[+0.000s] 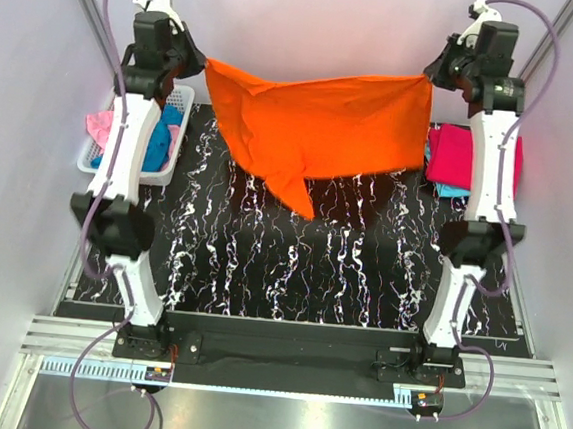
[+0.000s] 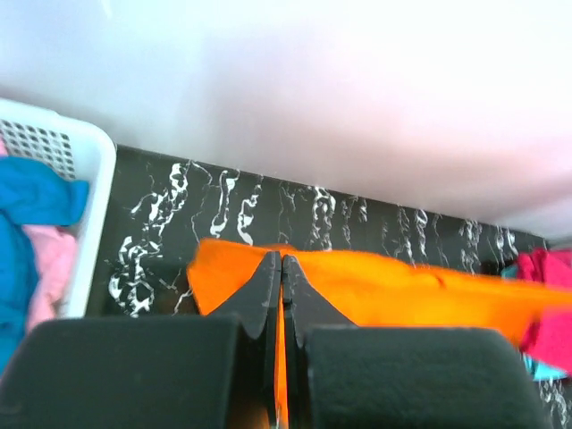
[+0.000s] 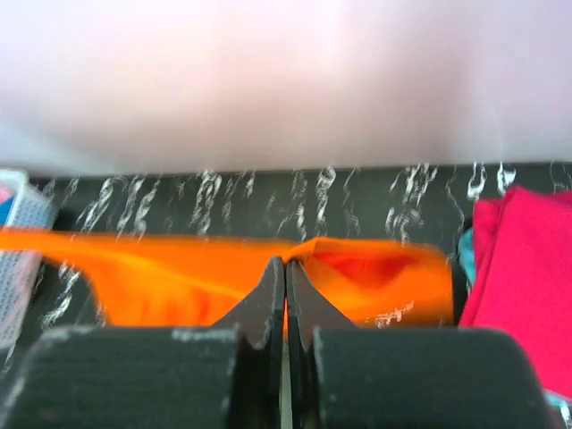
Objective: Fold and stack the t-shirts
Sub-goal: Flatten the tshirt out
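The orange t-shirt (image 1: 319,127) hangs stretched in the air above the far edge of the tabletop (image 1: 311,277), one upper corner pinched in each arm. The left end effector (image 1: 201,64) is clamped shut on the corner over the far left, and the right end effector (image 1: 429,76) is clamped shut on the corner over the far right. Both wrist views show only a thin fold of cloth between the closed jaws.

That narrow hold looks like the main risk. If the arms pull further apart or swing quickly, a corner could slip out and the shirt would drop in a heap.

The lower edge also hangs unevenly, with a pointed tail drooping toward the middle of the tabletop. Lowered as it is, that tail would likely land first and bunch underneath.

A sideways drift could drag cloth over the folded crimson-pink t-shirt (image 1: 452,157) at the right edge or snag the basket (image 1: 181,100) at the left edge.
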`<move>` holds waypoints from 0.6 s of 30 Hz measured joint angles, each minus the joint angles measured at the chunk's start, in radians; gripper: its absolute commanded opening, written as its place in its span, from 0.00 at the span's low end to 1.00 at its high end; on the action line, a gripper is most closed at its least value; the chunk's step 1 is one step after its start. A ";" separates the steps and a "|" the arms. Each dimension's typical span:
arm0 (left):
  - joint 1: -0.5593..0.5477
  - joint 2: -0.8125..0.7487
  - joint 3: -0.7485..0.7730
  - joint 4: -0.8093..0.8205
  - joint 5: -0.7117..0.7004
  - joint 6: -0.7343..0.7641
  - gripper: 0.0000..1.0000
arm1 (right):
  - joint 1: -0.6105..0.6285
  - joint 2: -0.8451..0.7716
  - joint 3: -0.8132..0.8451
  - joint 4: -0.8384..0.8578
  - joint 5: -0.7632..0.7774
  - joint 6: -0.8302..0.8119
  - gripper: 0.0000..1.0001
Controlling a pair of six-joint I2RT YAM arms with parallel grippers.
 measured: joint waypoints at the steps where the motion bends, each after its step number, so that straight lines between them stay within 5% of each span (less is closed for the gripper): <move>1: -0.013 -0.095 -0.106 0.055 -0.010 0.023 0.00 | 0.000 -0.081 -0.099 0.019 -0.011 -0.003 0.00; 11: -0.099 -0.862 -0.690 0.240 -0.052 0.035 0.00 | 0.000 -0.928 -1.132 0.288 0.010 0.082 0.00; 18: -0.177 -1.040 -1.242 0.142 -0.158 -0.075 0.00 | 0.000 -1.101 -1.640 0.286 0.096 0.199 0.00</move>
